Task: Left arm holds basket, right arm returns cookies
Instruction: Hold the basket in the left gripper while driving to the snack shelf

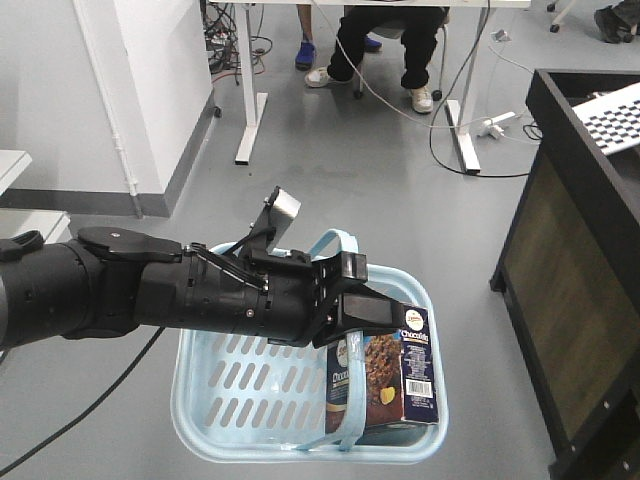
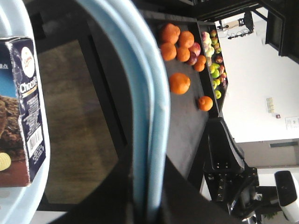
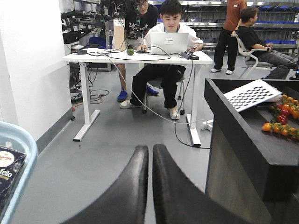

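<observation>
Blue basket (image 1: pixel 250 385) handles (image 1: pixel 335 240) pinched by left gripper (image 1: pixel 345 290); cookies (image 1: pixel 385 380) upright inside; right gripper (image 3: pixel 150 151) pressed together.

The tall dark navy cardboard cookie box (image 1: pixel 385 378) stands in the lower-right corner of the light blue slotted plastic basket (image 1: pixel 240 385) at bottom centre; the thick black left arm (image 1: pixel 150 290) crosses over the basket from the left edge.

cookies (image 3: pixel 7 171) cut off by left edge; basket (image 3: pixel 31 148) mostly out of frame, handles (image 2: pixel 152 107) blurred
</observation>
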`<state>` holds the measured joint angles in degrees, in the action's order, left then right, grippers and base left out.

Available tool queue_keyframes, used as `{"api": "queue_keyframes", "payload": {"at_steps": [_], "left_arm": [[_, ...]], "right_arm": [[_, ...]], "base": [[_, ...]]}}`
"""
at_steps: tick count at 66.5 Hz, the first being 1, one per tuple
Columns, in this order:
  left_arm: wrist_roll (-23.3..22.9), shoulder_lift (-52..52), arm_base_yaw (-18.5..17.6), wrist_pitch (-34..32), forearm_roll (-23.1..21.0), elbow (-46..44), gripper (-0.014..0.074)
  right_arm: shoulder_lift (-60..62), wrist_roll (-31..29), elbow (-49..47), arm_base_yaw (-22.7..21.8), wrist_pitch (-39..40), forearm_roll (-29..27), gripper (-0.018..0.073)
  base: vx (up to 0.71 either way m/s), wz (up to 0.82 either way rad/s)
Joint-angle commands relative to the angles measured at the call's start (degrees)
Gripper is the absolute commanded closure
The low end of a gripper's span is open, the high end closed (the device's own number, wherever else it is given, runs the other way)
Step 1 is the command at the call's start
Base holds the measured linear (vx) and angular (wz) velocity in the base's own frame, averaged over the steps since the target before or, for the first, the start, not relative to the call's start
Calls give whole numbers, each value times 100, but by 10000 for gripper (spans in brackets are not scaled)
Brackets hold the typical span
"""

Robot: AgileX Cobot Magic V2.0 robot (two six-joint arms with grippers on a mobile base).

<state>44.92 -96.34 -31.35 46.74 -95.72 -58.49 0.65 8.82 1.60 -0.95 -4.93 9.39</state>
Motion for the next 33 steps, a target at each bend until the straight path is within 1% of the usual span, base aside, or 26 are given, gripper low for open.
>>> {"api": "queue_keyframes", "payload": {"at_steps": [1,20,27,33], "left_arm": [[41,301,-15,311,-625,-166,599],[41,301,-15,311,-625,-166,599],[41,301,-15,311,-625,-166,599],[41,301,-15,311,-625,-166,599]], "right_arm": [[71,3,103,-22,416,62,565],[71,3,103,-22,416,62,565],[71,3,103,-22,416,62,565],[71,3,103,-22,416,62,565]], "base": [[30,9],[29,13],[28,30],[27,47]]}}
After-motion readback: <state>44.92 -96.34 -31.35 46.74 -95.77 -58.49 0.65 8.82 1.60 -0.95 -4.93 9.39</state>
